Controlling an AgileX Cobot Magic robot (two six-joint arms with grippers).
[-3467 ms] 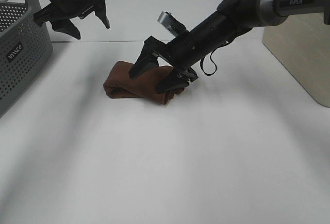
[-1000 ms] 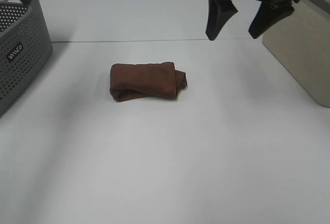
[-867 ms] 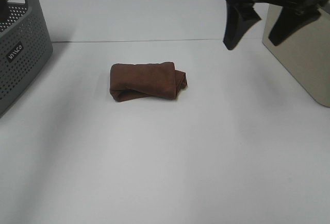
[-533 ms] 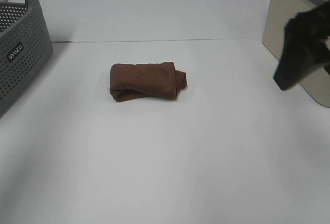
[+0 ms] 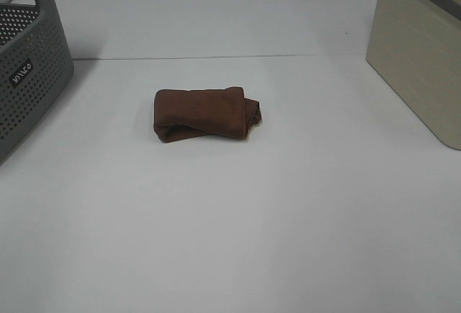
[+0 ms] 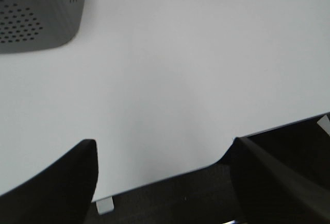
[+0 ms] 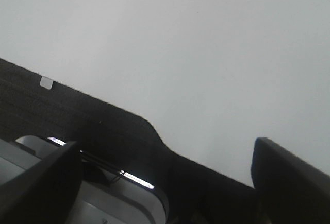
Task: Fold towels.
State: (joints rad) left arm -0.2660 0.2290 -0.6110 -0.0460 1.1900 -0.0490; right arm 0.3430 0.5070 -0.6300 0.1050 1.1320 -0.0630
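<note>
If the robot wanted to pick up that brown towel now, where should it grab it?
Probably from straight above, pinching across the narrow width of the folded towel near its middle. It lies as a flat, compact bundle on the table, long side running left to right, with loose layered ends showing at its right end. A grip at the middle should hold all layers together; grabbing that right end might unfold it.

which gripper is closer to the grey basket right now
Left, probably. The left gripper is at the edge of the table with the grey basket in its view; the right gripper sees only table edge, no basket.
</note>
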